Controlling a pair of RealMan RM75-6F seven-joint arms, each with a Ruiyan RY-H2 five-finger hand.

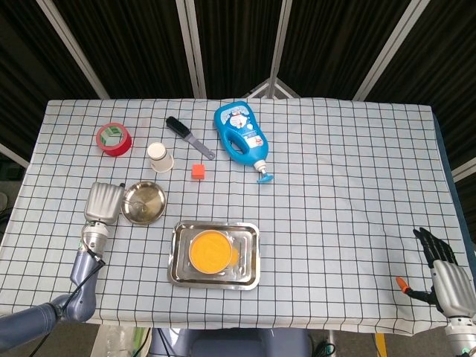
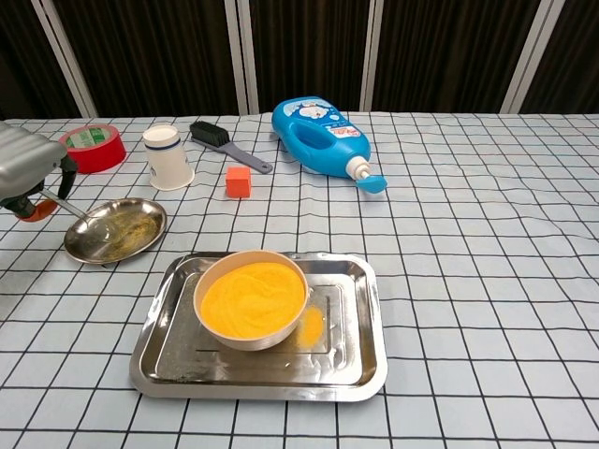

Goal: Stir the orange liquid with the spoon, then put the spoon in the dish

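A pale bowl of orange liquid [image 1: 210,251] [image 2: 253,297] stands in a steel tray [image 1: 251,268] [image 2: 367,327] near the table's front. To its left lies the round steel dish [image 1: 149,210] [image 2: 136,236]. My left hand [image 1: 103,202] [image 2: 26,166] hovers just left of the dish and holds the spoon [image 2: 77,214] by its handle. The spoon slants down to the right, with its bowl end low inside the dish. My right hand [image 1: 448,277] hangs off the table's front right corner, empty, fingers apart; the chest view does not show it.
Behind the dish stand a paper cup [image 1: 159,157] [image 2: 168,156] and a red tape roll [image 1: 113,138] [image 2: 92,148]. A black brush [image 1: 189,136] [image 2: 227,146], an orange cube [image 1: 198,171] [image 2: 238,181] and a blue bottle [image 1: 241,137] [image 2: 323,137] lie further back.
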